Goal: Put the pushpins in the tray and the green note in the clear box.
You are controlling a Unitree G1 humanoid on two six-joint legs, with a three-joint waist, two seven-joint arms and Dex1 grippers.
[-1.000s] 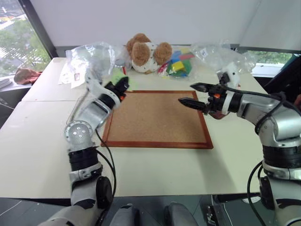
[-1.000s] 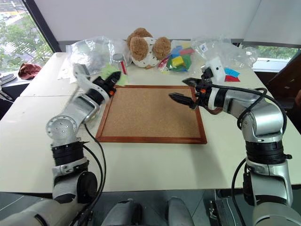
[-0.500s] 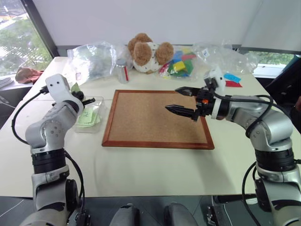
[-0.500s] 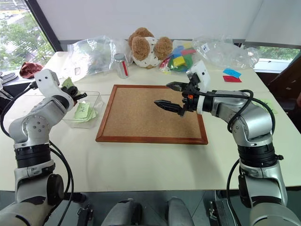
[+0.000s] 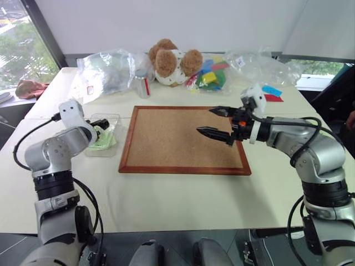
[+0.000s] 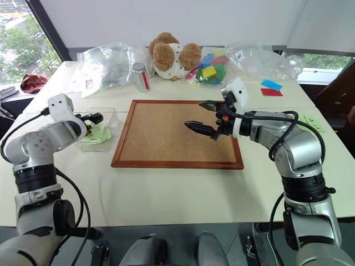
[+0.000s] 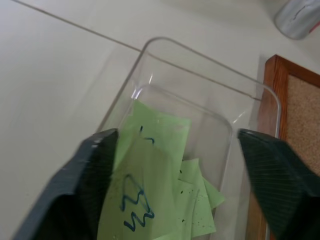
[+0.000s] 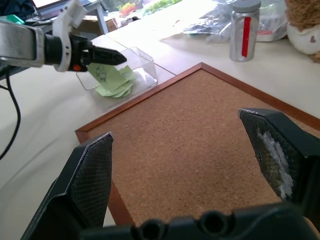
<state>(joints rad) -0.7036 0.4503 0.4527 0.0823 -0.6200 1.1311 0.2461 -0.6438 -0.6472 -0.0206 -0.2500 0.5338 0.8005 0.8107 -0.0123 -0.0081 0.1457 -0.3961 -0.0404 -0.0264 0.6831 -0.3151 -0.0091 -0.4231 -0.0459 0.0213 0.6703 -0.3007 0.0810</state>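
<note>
The left claw is spread wide and empty, poised over the shallow transparent plastic box. Right under it, inside the box, lies the pale green paper note with blue scribbles among other green slips, so that half of the task looks done. The right claw, also spread and empty, hangs over the bare brown cork board with its wooden frame. I can make out no pushpins and no reddish tray on the pale bench, so I cannot judge that part.
</note>
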